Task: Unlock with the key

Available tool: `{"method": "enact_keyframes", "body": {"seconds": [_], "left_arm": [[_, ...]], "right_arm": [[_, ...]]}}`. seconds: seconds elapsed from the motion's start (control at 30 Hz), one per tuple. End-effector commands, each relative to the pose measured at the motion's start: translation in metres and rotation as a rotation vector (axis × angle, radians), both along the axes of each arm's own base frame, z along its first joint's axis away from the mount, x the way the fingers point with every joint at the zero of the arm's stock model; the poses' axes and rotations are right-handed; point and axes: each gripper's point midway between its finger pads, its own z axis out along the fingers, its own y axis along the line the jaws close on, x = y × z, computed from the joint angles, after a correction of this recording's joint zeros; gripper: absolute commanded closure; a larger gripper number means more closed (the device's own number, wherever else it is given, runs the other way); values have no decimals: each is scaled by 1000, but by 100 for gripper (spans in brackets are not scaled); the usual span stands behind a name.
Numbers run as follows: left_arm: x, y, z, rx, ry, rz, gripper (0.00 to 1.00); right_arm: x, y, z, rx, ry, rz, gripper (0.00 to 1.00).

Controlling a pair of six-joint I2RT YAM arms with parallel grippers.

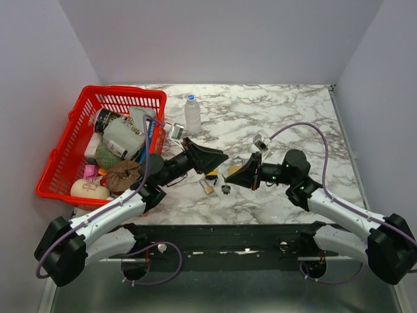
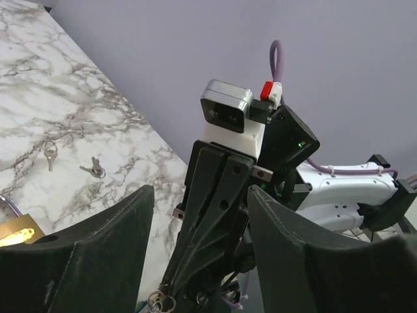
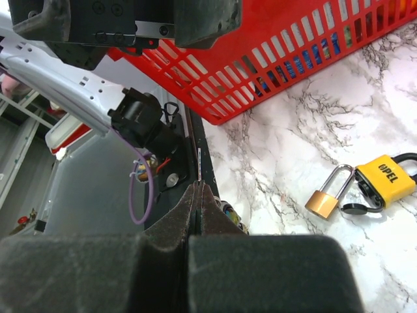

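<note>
At far left of marble tabletop [image 1: 287, 111]: red basket [image 1: 62, 147] crammed with goods; clear bottle [image 1: 192, 115] upright near its right rim. Left hand [image 1: 216, 162] released, jaws apart, nothing between them, aimed rightward at other hand. Below its tip, brass padlock [image 1: 208, 188] lies flat, long axis slanted, shackle toward basket. Yellow padlock [image 3: 384, 179] just beside it, black shackle end away from brass one. Key bunch [image 1: 225, 189] right of these, just beside tip of right hand [image 3: 199, 195]. Right hand clenched tight; cannot tell if keys pinched.
</note>
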Motion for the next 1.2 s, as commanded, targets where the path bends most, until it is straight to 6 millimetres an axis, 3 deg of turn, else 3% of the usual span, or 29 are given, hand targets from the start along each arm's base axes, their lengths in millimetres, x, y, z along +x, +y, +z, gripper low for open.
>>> {"method": "enact_keyframes", "body": {"seconds": [0.0,0.2,0.5,0.9,1.17], "left_arm": [[-6,-6,-56,99,85,-13,33],[-9,-6,-59,195,45,20,29],[-18,-13,-42,248,-47,-4,25],[-42,-30,-24,206,-133,-89,21],[-54,-37,-28,198,-127,-149,39]], "right_arm": [[-3,0,17,47,-67,-1,99],[-4,-3,28,68,-88,-19,99],[-9,-8,44,84,-108,-28,99],[-8,-9,38,74,-88,-39,99],[-7,-13,42,84,-95,-74,99]]}}
